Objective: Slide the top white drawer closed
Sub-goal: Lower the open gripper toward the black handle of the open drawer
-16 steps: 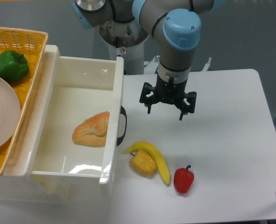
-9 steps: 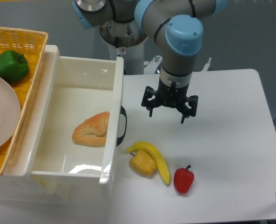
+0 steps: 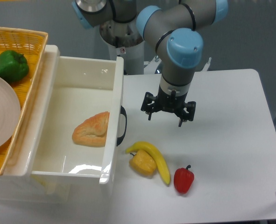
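The gripper (image 3: 165,115) hung above the white table (image 3: 222,140) with its fingers spread apart and nothing between them. To its left stood the top white drawer (image 3: 118,93), pulled out, its black handle (image 3: 123,125) near the gripper but apart from it; a piece of bread (image 3: 92,129) lay inside. Below the gripper lay a banana (image 3: 154,157), a yellow pepper (image 3: 142,163) and a red pepper (image 3: 183,179).

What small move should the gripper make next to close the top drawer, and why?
Probably move left toward the black handle. The gripper hangs open over bare table, apart from the top white drawer, which stands pulled out with bread inside; its front must be pushed.
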Controlling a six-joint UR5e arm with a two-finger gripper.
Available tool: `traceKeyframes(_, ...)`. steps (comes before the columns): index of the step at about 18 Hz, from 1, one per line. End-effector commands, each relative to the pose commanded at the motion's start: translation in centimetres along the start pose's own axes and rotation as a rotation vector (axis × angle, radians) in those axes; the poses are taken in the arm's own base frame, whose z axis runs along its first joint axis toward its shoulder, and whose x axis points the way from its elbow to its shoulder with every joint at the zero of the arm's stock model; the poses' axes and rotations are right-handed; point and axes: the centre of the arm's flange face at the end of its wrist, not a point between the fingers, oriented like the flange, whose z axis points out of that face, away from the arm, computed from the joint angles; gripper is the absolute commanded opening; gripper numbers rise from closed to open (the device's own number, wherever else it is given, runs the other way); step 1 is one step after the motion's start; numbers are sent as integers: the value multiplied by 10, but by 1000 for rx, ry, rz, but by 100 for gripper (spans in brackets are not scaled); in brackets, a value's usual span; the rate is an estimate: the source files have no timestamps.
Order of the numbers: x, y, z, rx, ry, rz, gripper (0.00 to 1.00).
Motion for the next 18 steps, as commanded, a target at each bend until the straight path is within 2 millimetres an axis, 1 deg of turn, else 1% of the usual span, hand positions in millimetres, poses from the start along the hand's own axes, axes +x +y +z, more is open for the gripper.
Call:
traceKeyframes(2, 4, -5, 7, -6, 5, -61, 100)
traceKeyframes(4, 7, -9, 19, -25, 15, -68, 100)
traceKeyframes(7, 7, -10, 24, -32, 27, -99, 100)
traceKeyframes(9, 11, -14, 29, -38, 32, -128, 100)
traceKeyframes(11, 11, -16, 32, -38, 37, -141, 100)
traceKeyframes(14, 13, -20, 41, -29, 85, -163, 100)
traceKeyframes(16, 11, -21, 42, -8, 129, -204, 100)
traceKeyframes(18, 9, -21, 42, -9, 136, -219, 100)
